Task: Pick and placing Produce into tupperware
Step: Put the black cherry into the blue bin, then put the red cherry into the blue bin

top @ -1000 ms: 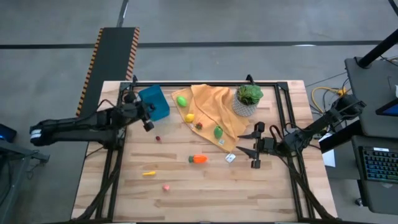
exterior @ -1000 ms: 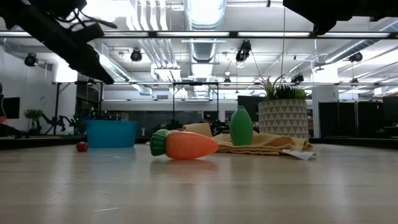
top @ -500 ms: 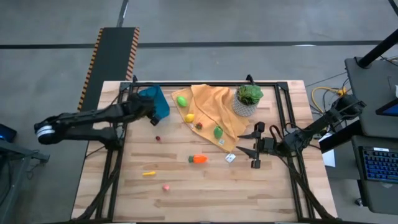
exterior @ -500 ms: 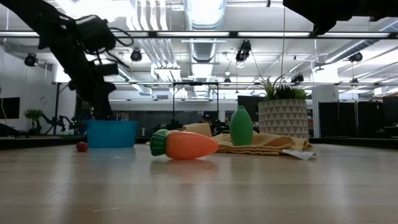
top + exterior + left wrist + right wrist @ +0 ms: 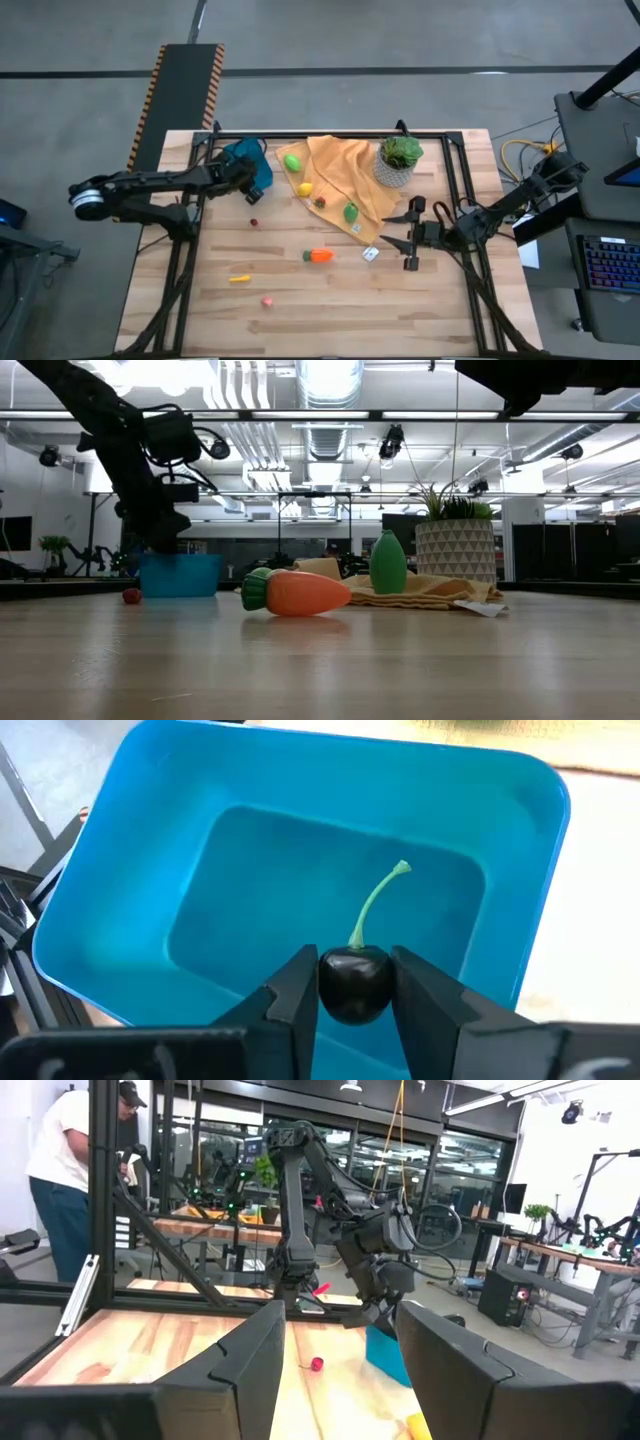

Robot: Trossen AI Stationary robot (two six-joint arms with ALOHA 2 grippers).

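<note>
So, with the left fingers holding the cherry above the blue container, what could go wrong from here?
1. The left gripper pinches the round cherry only at its sides, so it might slip out early.
2. The cherry hangs over the near part of the tupperware; released here, it may bounce or roll against the low wall.
3. The container sits near the table edge, so a downward bump could shove it.
</note>
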